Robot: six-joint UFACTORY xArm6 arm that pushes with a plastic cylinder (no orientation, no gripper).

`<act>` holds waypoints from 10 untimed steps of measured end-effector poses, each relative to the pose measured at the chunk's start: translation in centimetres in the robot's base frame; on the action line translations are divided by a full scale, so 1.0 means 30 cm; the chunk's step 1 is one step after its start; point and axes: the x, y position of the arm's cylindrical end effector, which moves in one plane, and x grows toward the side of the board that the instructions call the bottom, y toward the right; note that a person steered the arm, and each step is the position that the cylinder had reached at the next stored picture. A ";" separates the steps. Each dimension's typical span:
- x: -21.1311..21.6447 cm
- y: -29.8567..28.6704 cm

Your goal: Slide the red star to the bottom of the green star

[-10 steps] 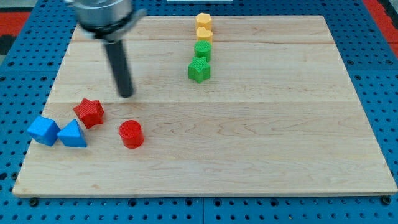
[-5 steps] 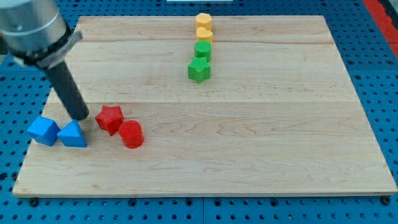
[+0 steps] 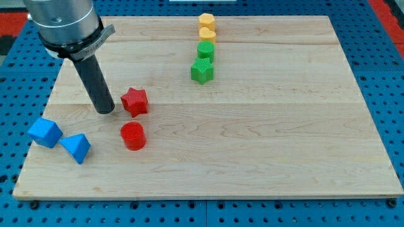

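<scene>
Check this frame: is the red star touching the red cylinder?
No: the red star sits apart from the red cylinder, bare wood between them.

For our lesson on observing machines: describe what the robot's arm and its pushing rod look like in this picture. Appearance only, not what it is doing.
The arm ends in a wide, grey metallic cylinder with a thin flange around its lower edge. From it hangs a straight, smooth rod, dark grey to black and slightly glossy, ending in my tip, which is blunt and plain. No cables, labels or markings are visible on either part.
</scene>
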 end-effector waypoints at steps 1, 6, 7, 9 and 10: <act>0.000 0.000; -0.012 0.020; 0.040 0.012; -0.004 0.392; 0.132 0.362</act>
